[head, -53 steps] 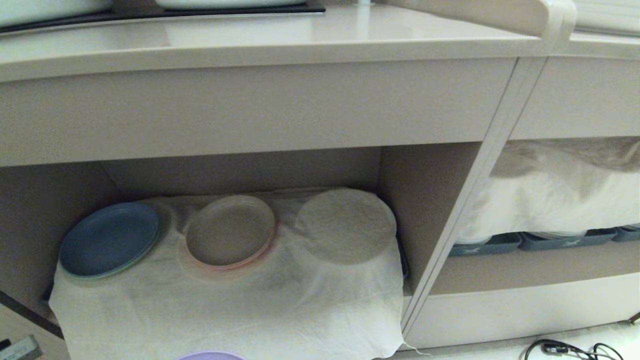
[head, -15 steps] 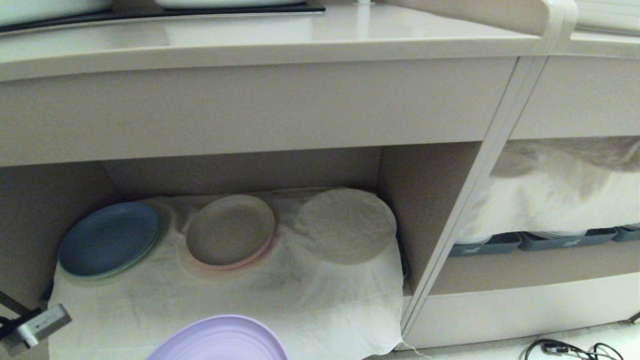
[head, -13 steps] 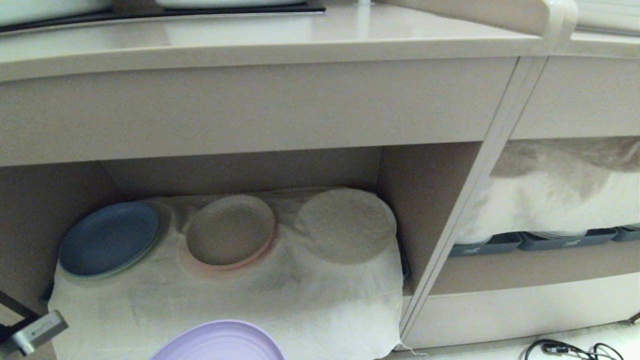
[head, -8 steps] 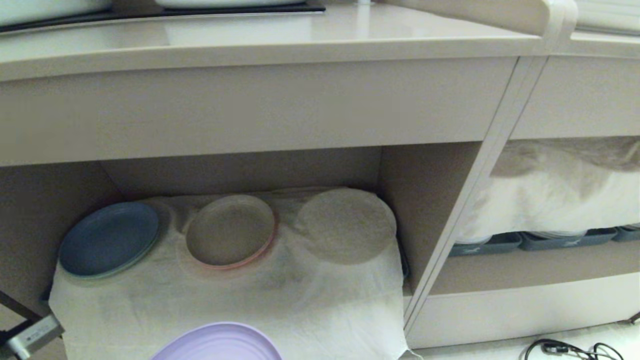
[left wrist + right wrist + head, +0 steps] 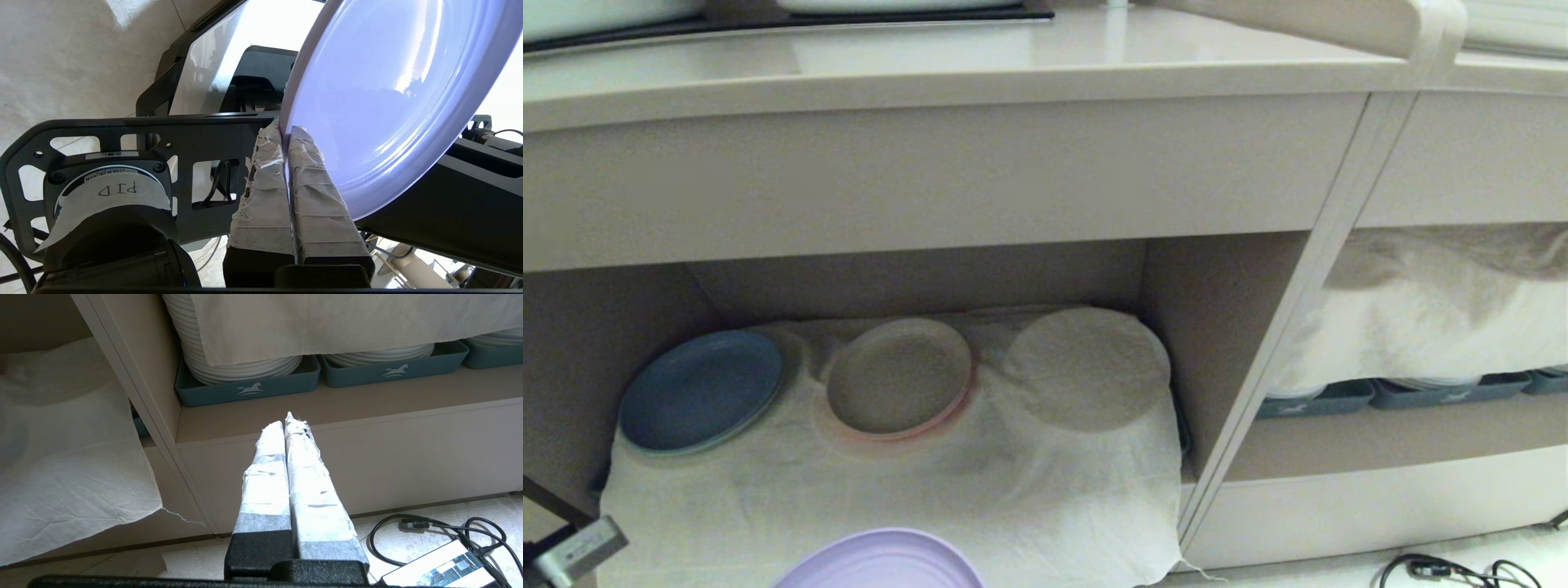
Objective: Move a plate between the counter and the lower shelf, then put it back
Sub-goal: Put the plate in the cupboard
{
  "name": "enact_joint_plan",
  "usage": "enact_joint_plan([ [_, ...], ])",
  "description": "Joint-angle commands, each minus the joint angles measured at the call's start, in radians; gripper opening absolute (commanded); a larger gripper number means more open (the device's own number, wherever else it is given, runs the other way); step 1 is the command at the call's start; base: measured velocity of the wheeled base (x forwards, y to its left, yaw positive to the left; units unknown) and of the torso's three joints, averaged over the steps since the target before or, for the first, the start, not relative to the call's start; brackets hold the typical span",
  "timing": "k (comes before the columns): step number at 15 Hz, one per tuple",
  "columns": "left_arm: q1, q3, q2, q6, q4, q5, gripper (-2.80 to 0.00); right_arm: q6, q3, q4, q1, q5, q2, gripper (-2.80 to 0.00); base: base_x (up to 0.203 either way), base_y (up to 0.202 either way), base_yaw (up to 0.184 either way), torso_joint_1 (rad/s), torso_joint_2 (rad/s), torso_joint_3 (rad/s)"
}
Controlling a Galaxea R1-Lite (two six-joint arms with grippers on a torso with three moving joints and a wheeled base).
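The lilac plate [image 5: 878,559] shows only as its far part at the bottom edge of the head view, in front of the lower shelf [image 5: 915,278] and its white cloth [image 5: 890,490]. In the left wrist view my left gripper [image 5: 286,130] is shut on the rim of the plate [image 5: 388,90], which stands tilted beyond the taped fingers [image 5: 314,183]. The counter [image 5: 1013,65] runs along the top. My right gripper [image 5: 288,420] is shut on nothing, low down and facing the cabinet base.
On the cloth lie a blue plate [image 5: 698,390], a pink-rimmed beige plate [image 5: 898,376] and a cloth-covered round stack [image 5: 1086,367]. The right compartment holds grey-blue trays [image 5: 249,390] of white plates [image 5: 245,363]. Cables [image 5: 1462,567] lie on the floor. A grey part of my left arm [image 5: 576,551] shows at the lower left.
Since the earliest frame the plate has come up into the head view's lower edge. Over the last second it and the left arm part have sunk slightly. The right arm is still.
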Motion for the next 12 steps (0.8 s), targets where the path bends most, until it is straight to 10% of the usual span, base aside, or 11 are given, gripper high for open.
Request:
enact_joint_plan([
  [1,0.001,0.001,0.002,-0.002,0.005,-0.003,-2.80,0.001,0.000,-0.001,0.001,-0.001,0.000,-2.80,0.000,0.000,0.000,0.000,0.00,0.000],
  [12,0.001,0.020,0.006,0.003,-0.001,-0.009,-2.80,0.001,0.000,0.000,0.001,-0.001,0.000,-2.80,0.000,-0.027,0.001,0.001,0.00,0.000],
])
